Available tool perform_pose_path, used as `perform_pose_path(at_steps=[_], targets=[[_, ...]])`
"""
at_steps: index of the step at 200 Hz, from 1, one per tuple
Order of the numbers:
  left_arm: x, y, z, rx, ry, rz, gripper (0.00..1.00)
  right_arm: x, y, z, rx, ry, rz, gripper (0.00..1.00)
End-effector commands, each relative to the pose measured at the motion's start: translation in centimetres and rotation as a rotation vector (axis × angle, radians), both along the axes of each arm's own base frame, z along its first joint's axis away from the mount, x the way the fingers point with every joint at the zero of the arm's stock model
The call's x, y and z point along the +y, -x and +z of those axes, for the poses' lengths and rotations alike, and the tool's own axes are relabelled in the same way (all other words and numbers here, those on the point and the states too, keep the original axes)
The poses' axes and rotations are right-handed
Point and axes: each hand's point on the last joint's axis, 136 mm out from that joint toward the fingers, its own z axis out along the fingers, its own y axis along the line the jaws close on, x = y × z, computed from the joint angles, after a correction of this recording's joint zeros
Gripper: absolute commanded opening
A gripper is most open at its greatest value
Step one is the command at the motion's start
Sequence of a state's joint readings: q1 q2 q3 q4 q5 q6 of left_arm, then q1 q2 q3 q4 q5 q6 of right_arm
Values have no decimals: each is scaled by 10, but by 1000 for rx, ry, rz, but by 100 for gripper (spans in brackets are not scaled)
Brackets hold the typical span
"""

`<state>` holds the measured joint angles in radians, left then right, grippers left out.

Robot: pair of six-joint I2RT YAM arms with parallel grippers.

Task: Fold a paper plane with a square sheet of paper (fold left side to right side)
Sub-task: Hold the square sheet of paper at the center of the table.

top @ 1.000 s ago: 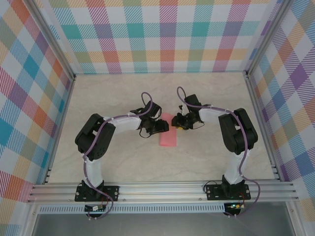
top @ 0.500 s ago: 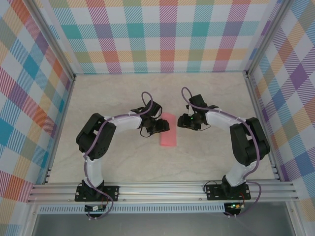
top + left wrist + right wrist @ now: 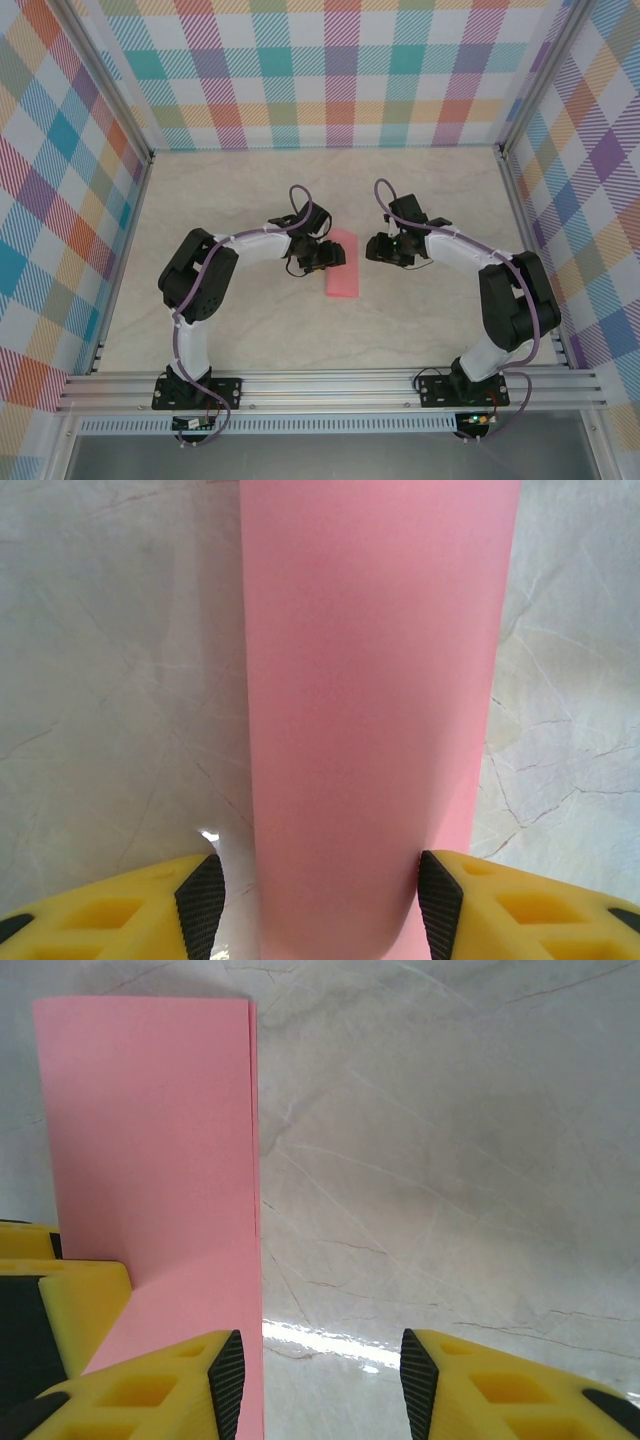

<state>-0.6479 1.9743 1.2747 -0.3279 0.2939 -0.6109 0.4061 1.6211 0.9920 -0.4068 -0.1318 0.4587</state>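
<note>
The square sheet of paper lies folded in half as a narrow salmon-pink strip on the table. My left gripper hovers low over the strip's far half, open. In the left wrist view the paper runs between the fingertips of the left gripper; the left pad stands clear of it, the right pad is at its edge. My right gripper is just right of the strip, open. In the right wrist view the paper's doubled edge lies by the left pad of the right gripper, with bare table between the pads.
The marble-patterned table is bounded by aluminium rails and checked walls. A yellow finger of the left gripper shows at the left edge of the right wrist view, resting over the paper.
My right gripper has drawn back to the right, off the paper, and its jaws have widened. The left gripper has stayed over the strip, and the paper has not shifted.
</note>
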Motion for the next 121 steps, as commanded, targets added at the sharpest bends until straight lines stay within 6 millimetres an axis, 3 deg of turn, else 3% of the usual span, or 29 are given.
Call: perform_pose_path(at_steps=[1,57,121], targets=[[-6,7,-21,27,-33,-28,57,2,7,0,22,-22,3,47],[-6,10,-25,38,-48,-46,57,13,8,-3,44,-72,25,46],[-6,11,-28,46,-53,-51,57,32,6,-11,91,-175,37,32]])
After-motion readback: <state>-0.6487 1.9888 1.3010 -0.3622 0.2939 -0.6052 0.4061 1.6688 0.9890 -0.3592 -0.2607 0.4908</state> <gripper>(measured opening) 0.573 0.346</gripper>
